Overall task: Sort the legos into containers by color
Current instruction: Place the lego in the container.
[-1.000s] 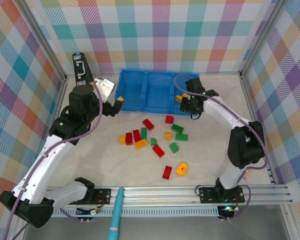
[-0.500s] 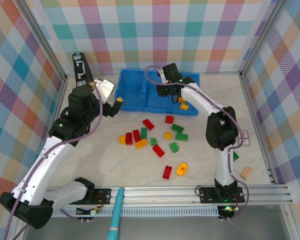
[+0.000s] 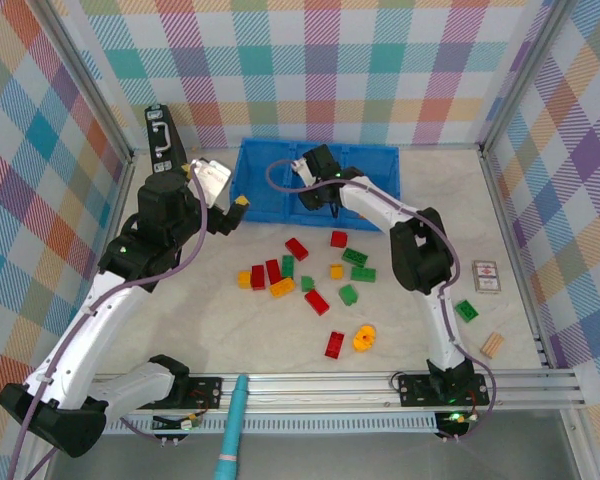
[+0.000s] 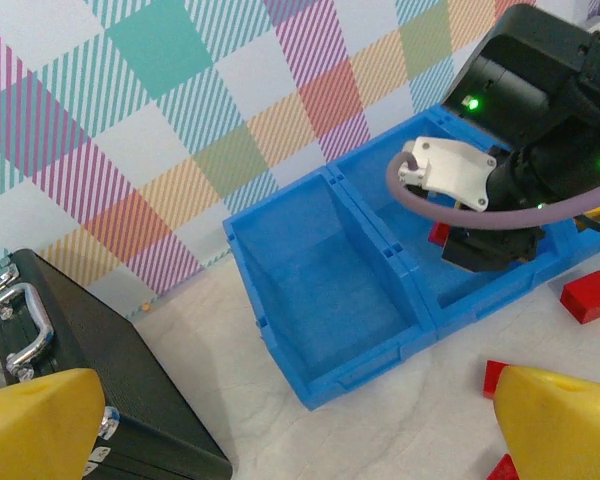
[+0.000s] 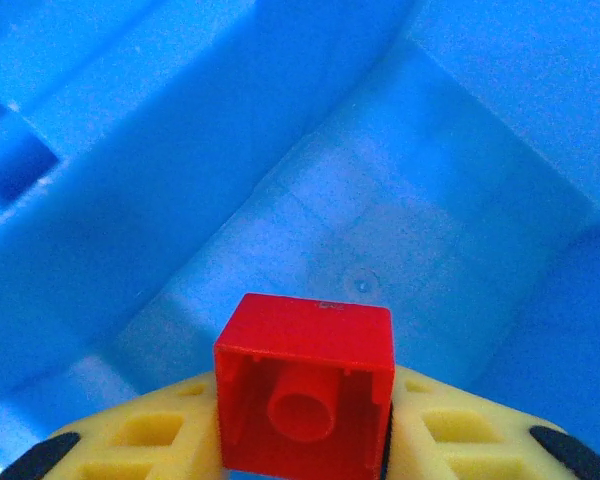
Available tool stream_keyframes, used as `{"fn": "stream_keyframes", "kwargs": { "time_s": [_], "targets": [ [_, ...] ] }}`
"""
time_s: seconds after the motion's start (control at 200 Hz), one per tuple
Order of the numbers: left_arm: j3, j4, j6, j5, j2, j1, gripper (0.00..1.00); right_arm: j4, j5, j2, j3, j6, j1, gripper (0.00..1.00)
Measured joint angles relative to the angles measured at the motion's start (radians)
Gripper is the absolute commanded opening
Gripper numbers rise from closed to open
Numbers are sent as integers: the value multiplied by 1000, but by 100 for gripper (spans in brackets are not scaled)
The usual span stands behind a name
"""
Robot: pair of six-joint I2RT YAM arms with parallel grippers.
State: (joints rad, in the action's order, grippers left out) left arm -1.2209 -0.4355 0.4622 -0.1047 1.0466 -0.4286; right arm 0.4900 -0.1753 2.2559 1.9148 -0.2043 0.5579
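Note:
My right gripper (image 5: 305,425) is shut on a red brick (image 5: 305,370), hollow underside facing the camera, low over the floor of the blue tray (image 5: 450,180). From above, that gripper (image 3: 318,195) hangs in the middle compartment of the tray (image 3: 265,185). The left wrist view also catches the red brick (image 4: 438,234) under the right arm. My left gripper (image 3: 232,210) is open beside the tray's left end, its yellow fingers (image 4: 40,425) wide apart with nothing between. Several red, green and yellow-orange legos (image 3: 316,301) lie on the table in front of the tray, with the gear-like piece (image 3: 363,338) nearest me.
A black case (image 3: 160,135) with a handle stands at the back left, close to the left arm. At the right lie a green brick (image 3: 466,310), a white card (image 3: 487,277) and a tan wooden block (image 3: 492,345). The tray's left compartment (image 4: 330,290) holds nothing.
The right arm has swung left across the tray, from the right compartment to the middle one, uncovering the card, green brick and tan block. The left arm has stayed put.

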Motion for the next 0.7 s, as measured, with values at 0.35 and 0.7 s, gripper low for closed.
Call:
{"fn": "stream_keyframes", "kwargs": {
  "time_s": [0.35,0.7],
  "targets": [
    [-5,-9,11,44,39,0,100,-2,-6,53,12,-45,4,45],
    [-20,-14,11,45,58,0,100,-7,26,51,15,-37,5,53]
  ]
}}
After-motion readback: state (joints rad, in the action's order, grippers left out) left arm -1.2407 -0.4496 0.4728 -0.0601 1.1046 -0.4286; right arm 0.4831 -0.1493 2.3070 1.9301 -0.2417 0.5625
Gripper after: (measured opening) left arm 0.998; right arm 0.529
